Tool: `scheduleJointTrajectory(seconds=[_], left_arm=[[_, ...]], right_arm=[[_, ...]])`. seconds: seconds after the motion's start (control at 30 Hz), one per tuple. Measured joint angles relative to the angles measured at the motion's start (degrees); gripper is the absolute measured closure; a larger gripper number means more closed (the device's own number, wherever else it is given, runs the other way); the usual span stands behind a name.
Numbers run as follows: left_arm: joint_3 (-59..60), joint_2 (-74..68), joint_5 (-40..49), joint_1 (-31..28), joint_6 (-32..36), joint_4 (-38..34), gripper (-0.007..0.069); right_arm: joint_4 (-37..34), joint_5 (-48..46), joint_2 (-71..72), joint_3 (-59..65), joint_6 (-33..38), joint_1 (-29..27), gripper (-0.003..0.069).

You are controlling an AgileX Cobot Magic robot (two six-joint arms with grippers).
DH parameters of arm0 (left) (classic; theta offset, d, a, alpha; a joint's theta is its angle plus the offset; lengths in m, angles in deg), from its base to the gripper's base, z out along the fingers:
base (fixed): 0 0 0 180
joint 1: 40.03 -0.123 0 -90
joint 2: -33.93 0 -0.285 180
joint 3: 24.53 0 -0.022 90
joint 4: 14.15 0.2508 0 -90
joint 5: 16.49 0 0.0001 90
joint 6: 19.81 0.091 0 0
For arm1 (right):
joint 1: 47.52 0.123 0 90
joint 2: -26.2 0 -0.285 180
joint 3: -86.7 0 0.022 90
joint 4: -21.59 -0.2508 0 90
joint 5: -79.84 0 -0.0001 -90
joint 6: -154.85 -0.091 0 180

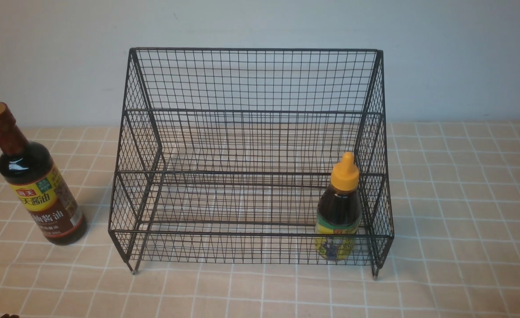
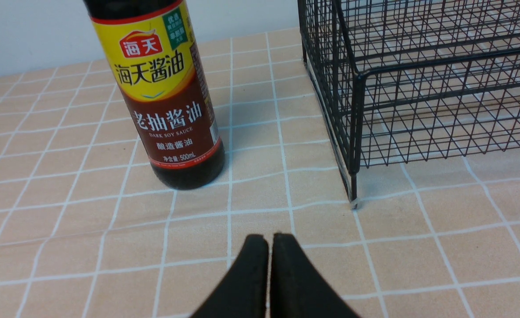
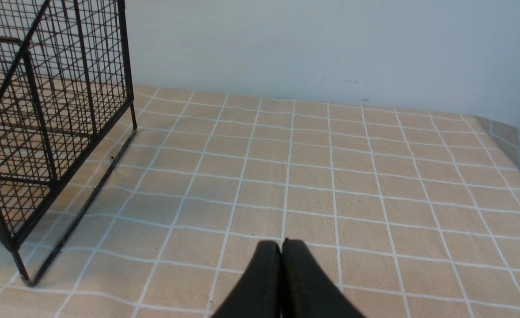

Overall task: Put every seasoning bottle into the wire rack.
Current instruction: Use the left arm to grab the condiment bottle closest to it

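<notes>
I read left gripper pinched closed, empty | right gripper likewise | dark soy sauce bottle upright, outside wire rack, on its left | yellow-capped bottle inside rack, front-right corner

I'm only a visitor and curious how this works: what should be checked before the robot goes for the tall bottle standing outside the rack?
1. Tall bottle standing on its base, left of the wire rack: ok.
2. Left fingers open enough to take it: not ok, they are shut.
3. Left fingers empty: ok.
4. Room in the rack: ok, the squat bottle fills only the front right corner.
5. Right fingers out of the way: ok, shut over bare tablecloth right of the rack.
6. Nothing between left fingers and tall bottle: ok.
</notes>
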Motion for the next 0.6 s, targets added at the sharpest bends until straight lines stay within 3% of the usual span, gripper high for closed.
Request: scheduleJointTrajectory(seconds=[0.6], left_arm=[[0.00, 0.00, 0.00, 0.00, 0.07, 2.00, 0.0631]], right_arm=[[0.00, -0.05, 0.00, -0.04, 0.00, 0.00, 0.0673]])
